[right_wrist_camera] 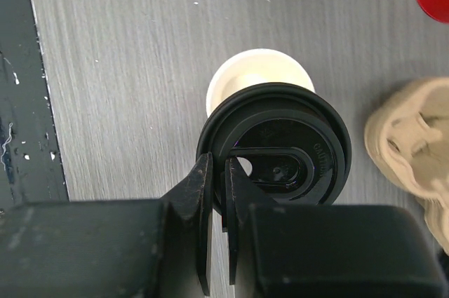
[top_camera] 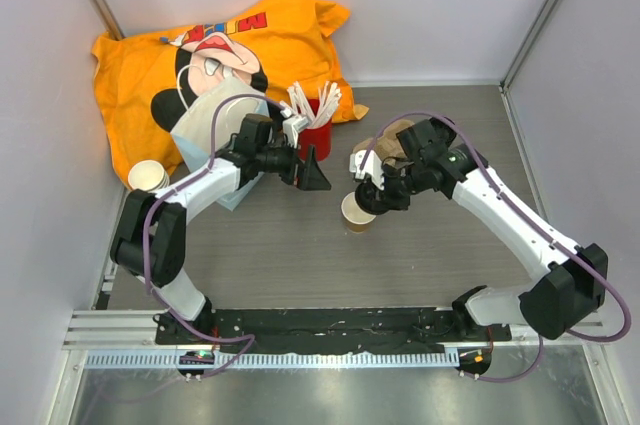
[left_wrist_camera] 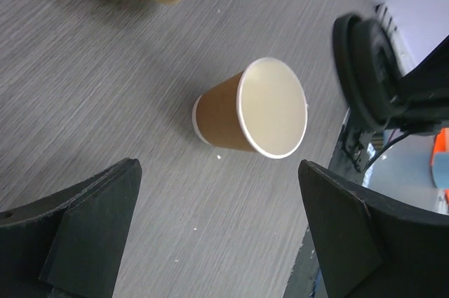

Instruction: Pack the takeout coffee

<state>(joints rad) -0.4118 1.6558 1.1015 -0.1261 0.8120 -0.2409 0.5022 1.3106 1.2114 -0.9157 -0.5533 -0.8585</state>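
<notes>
Black lid (right_wrist_camera: 295, 126) pinched in right hand (right_wrist_camera: 217, 172), lettering unreadable

A grey wood-grain desk (top_camera: 300, 265) is enclosed on three sides by plain pale wall panels (top_camera: 430, 15), joined at the back corners by metal posts (top_camera: 542, 10). Its near edge is bounded by a black base plate (top_camera: 330, 321) and a ribbed aluminium rail (top_camera: 330, 357); everything is evenly lit
</notes>
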